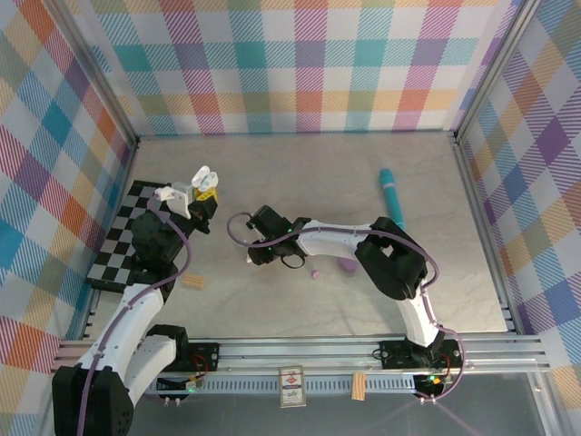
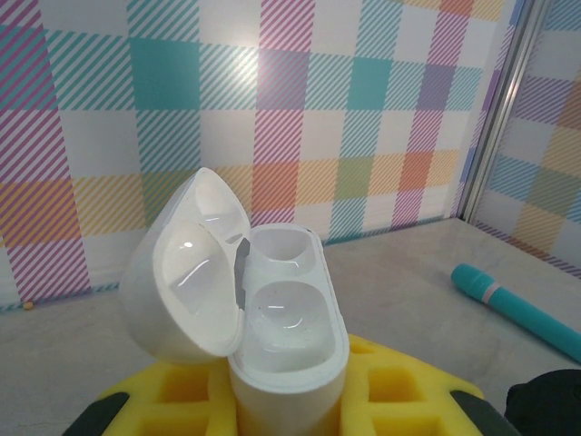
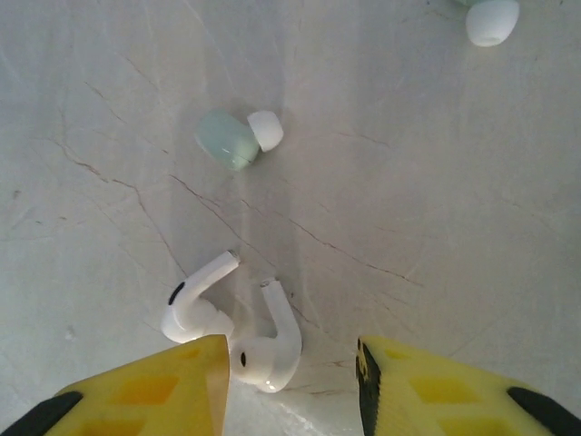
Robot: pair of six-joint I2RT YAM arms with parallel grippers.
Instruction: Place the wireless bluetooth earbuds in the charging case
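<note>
The left fingers point(image 2: 399, 386) are clamped on the white charging case point(image 2: 286, 336), its lid swung open, near the left edge of the surface point(image 3: 408, 182). The right fingers point(image 3: 154, 391) are spread apart and hold nothing. Two white earbuds point(image 3: 270, 350) lie on the surface between them, left of its middle, and a mint earbud point(image 3: 238, 138) lies nearby.

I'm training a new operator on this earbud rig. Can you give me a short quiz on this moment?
1. True or false: the case held by the left gripper is open, with both wells empty.
2. How many white stemmed earbuds lie on the table by the right gripper? A one, B two, C three.
3. Fill in: the right gripper's jaws are ____.
Key: 1 true; 2 B; 3 open.
</note>
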